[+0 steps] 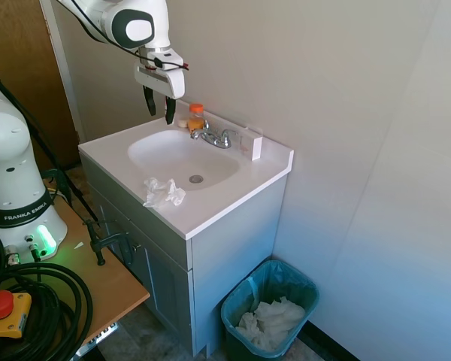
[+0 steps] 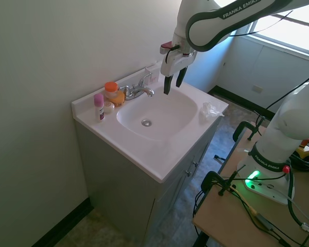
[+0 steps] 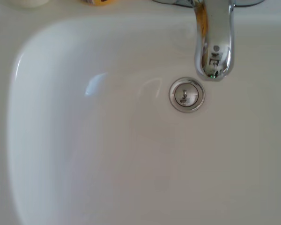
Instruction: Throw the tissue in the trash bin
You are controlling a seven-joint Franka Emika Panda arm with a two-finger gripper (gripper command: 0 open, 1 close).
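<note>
Gripper (image 1: pixel 159 103) high above the sink (image 1: pixel 177 154), near the faucet (image 1: pixel 214 137); fingers spread apart, holding nothing

Tissue (image 1: pixel 164 192) on the front edge of the counter, well below the gripper and off to the side away from the wall, across the basin from the faucet; not touched yet

In the second exterior view, tissue (image 2: pixel 211 110) toward the arm's base from the gripper (image 2: pixel 173 81), lower and near the counter's corner

Wad crumpled and ragged, slightly longer along the counter edge, no clear axis for the fingers

Wrist view pointing straight down at the drain (image 3: pixel 186 94), no tissue in it, so likely a move away from the wall and then down before any grasp

Bin (image 1: pixel 270 314) on the floor beside the cabinet, far below, beyond the tissue's end of the counter, already with white paper inside
</note>
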